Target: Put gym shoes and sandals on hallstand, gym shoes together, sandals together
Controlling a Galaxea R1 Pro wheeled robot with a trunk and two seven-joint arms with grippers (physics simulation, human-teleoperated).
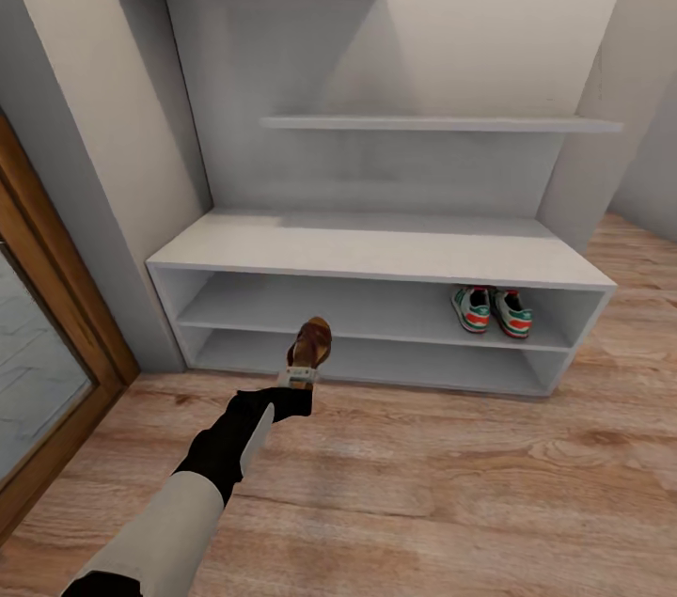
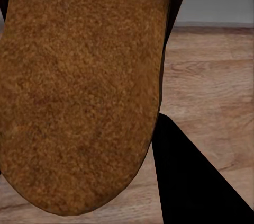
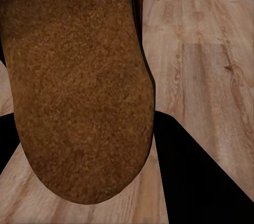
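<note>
One sandal gripped in left gripper, raised before hallstand lower tiers, near left end. Second sandal gripped by right gripper, over corridor floor. Gym shoes side by side on upper tier, right end.

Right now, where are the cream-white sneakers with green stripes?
In the head view, the cream-white sneakers sit side by side on the upper open tier of the pale grey hallstand, near its right end.
</note>
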